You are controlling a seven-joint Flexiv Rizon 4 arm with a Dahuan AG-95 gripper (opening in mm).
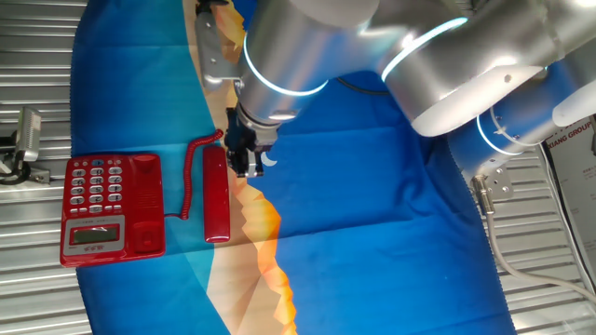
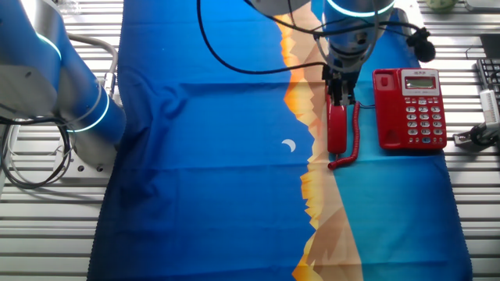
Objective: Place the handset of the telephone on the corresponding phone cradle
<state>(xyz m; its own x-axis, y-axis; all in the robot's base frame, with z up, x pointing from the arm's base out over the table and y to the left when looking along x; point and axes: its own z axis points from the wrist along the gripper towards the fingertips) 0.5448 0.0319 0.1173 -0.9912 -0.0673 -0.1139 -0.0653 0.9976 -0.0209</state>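
The red telephone (image 1: 112, 209) lies on the blue cloth, keypad and small LCD panel facing up; it also shows in the other fixed view (image 2: 410, 109). Its phone cradle (image 1: 146, 205) is the plain red strip beside the keypad (image 2: 388, 109), and nothing lies in it. The red handset (image 1: 216, 195) lies flat on the cloth alongside the phone, a short gap from the cradle (image 2: 337, 129). The red coiled cord (image 1: 191, 177) runs between them. My gripper (image 1: 244, 156) hangs over one end of the handset (image 2: 341, 90), its dark fingers slightly apart and holding nothing.
The cloth has an orange and tan mountain print (image 1: 265, 242) down its middle and a small white crescent (image 2: 289, 146). Metal slats (image 1: 28, 251) border the cloth. A grey clamp (image 1: 26, 140) sits beside the phone. The arm's base (image 2: 82, 117) stands at the cloth's far side.
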